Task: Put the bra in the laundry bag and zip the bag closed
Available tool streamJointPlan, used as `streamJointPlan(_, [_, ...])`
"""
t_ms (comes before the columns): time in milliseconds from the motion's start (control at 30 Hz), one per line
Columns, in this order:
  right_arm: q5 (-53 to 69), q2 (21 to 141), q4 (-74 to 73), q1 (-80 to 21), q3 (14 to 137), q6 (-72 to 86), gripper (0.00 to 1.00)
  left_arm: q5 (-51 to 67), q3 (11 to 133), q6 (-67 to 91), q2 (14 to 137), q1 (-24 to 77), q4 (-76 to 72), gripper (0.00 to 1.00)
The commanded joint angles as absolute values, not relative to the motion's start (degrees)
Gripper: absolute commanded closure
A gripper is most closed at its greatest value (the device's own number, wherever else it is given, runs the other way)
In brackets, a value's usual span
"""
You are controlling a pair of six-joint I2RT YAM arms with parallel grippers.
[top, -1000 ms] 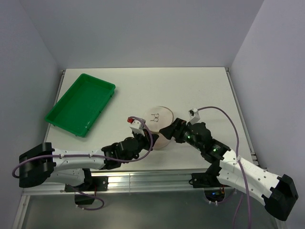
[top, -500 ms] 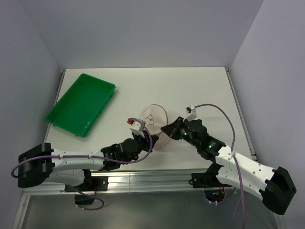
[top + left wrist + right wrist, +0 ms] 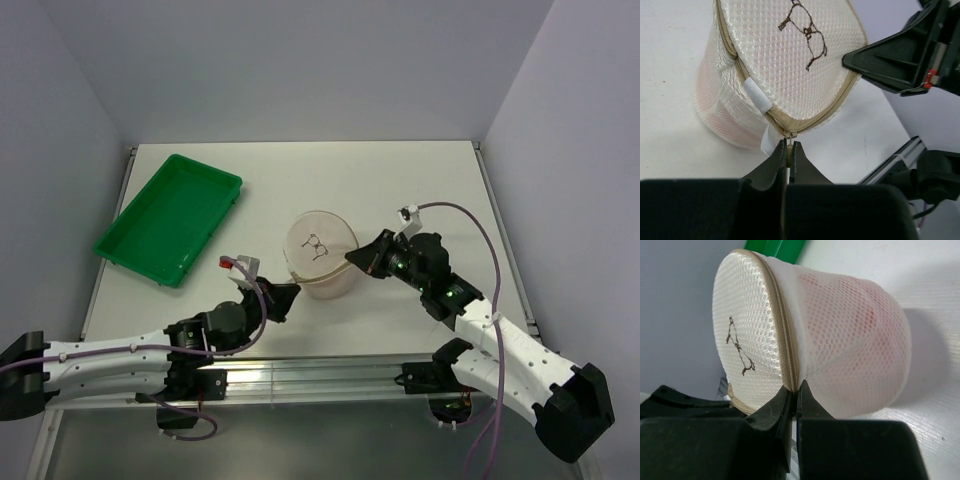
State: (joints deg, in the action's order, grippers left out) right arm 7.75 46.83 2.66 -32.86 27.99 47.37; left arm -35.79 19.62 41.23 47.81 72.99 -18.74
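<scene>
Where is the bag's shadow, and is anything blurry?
Right wrist view: the laundry bag throws a soft grey shadow on the table to its right. Left wrist view: its mesh is sharp, the left gripper close to the lens looks soft. Top view: even light.

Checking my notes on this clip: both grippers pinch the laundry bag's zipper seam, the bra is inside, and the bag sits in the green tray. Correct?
No: the top view shows the laundry bag on the table, apart from the green tray. The left gripper and right gripper do pinch its zipper seam, with the bra inside.
</scene>
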Motion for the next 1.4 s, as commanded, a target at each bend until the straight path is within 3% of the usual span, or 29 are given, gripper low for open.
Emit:
streamJointPlan(0, [10.2,50.0,2.9,-27.2,33.3,40.4,1.00,-41.2,17.9,42.1,42.8,72.9,-12.4,1.00])
streamJointPlan(100, [14.2,53.1,2.7,-27.4,36.4,39.5,1.00,-40.6,18.1,41.3,42.0,72.9,-13.7,1.00])
streamJointPlan(133, [14.4,53.3,2.6,-27.8,36.9,39.6,0.93,-40.4,18.9,40.7,43.2,72.9,-14.1,1.00])
streamJointPlan(200, [11.9,53.4,0.9,-29.7,37.3,39.6,0.72,-39.9,19.9,40.2,45.1,72.9,-15.3,1.00])
streamJointPlan(233, [10.4,53.3,0.4,-30.4,37.3,39.8,0.44,-39.0,20.7,39.8,47.2,72.9,-17.2,1.00])
streamJointPlan(333, [7.1,50.5,-1.3,-33.6,34.6,41.7,0.15,-38.2,22.1,39.1,51.0,73.1,-21.2,1.00])
streamJointPlan(500, [3.8,44.6,-0.2,-40.0,27.5,47.6,0.14,-37.4,24.2,38.9,56.6,73.4,-27.5,1.00])
streamJointPlan(700, [2.5,44.9,2.4,-43.6,25.1,50.1,0.17,-34.1,28.3,38.1,64.9,74.4,-31.7,1.00])
streamJointPlan(867, [4.4,47.0,5.2,-44.5,27.2,49.0,0.34,-33.9,30.1,37.2,68.0,75.8,-32.2,1.00])
streamJointPlan(1000, [3.1,48.1,5.7,-45.0,27.4,49.4,0.37,-33.4,29.6,37.5,68.4,75.9,-32.3,1.00])
streamJointPlan(1067, [1.5,48.1,6.8,-44.9,26.9,49.7,0.52,-33.2,29.5,37.6,68.5,76.1,-32.4,1.00])
streamJointPlan(1100, [0.5,48.2,7.3,-45.0,26.5,49.7,0.71,-33.2,29.4,37.6,68.4,76.1,-32.4,1.00])
streamJointPlan(1133, [0.1,48.3,7.7,-44.9,26.5,49.9,0.78,-33.3,29.4,37.5,68.2,76.1,-32.2,1.00])
streamJointPlan(1233, [-2.0,49.0,9.3,-44.8,26.9,49.6,0.85,-33.5,28.6,37.8,67.3,76.2,-31.4,1.00])
streamJointPlan(1300, [-2.5,50.2,9.4,-44.7,27.8,49.2,0.99,-33.8,27.4,38.1,66.1,76.2,-30.6,1.00])
streamJointPlan(1367, [-3.1,50.9,9.5,-44.3,28.3,48.9,1.00,-35.0,26.7,38.6,65.1,76.3,-29.0,1.00])
